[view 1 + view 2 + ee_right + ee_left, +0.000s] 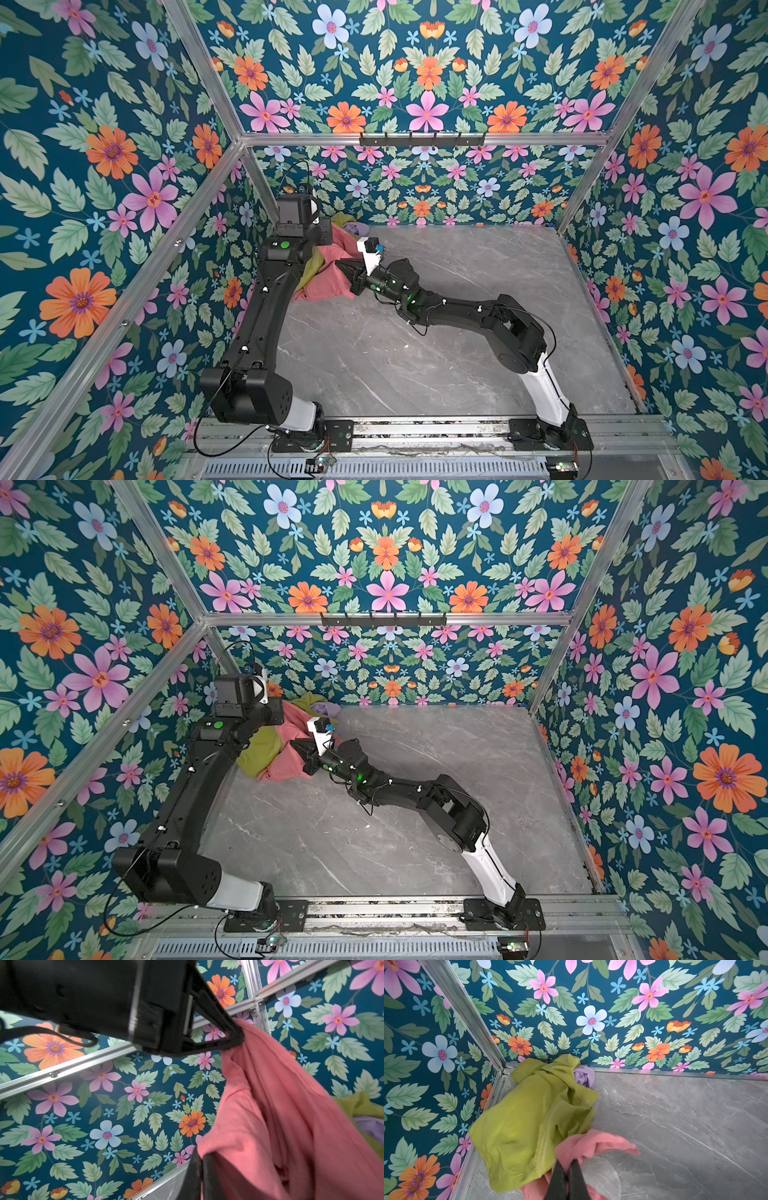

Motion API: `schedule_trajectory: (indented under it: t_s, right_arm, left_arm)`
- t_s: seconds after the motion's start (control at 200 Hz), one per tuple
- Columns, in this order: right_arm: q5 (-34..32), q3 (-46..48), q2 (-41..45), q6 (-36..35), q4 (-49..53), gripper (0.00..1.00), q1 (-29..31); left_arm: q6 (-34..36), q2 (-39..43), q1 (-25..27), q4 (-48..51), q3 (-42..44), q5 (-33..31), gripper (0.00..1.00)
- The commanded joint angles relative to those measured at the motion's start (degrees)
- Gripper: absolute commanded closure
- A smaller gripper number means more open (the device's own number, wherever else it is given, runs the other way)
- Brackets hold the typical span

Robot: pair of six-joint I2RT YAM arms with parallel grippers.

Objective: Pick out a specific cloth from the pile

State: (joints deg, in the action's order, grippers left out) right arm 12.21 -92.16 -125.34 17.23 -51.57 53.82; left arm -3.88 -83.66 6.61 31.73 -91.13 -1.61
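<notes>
left gripper (566, 1164) is clenched on the soft coral-pink t-shirt-like cloth (328, 284), raised partly off the heap of soft garments (266, 750) in the far-left corner. right gripper (200, 1159) pinches it too. best to lift both together, slowly, so the large yellow-green fabric garment (519, 1126) slides free.

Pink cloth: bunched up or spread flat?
Bunched up. The pink cloth hangs in deep folds, pinched between the shut left end effector and right end effector.
</notes>
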Motion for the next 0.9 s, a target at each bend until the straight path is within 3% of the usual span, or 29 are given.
schedule_trajectory:
  t_s: [0.0,0.895]
  right_arm:
    - [1.03,-0.65,0.71,-3.98,-2.15,1.0,0.23]
    - [-0.91,-3.51,0.61,-4.74,-3.72,1.0,0.23]
  left_arm:
    - [0.72,0.42,-0.11,-2.5,-1.32,-0.85,1.0]
    - [-2.26,6.17,-0.11,-6.99,-6.57,-0.45,1.0]
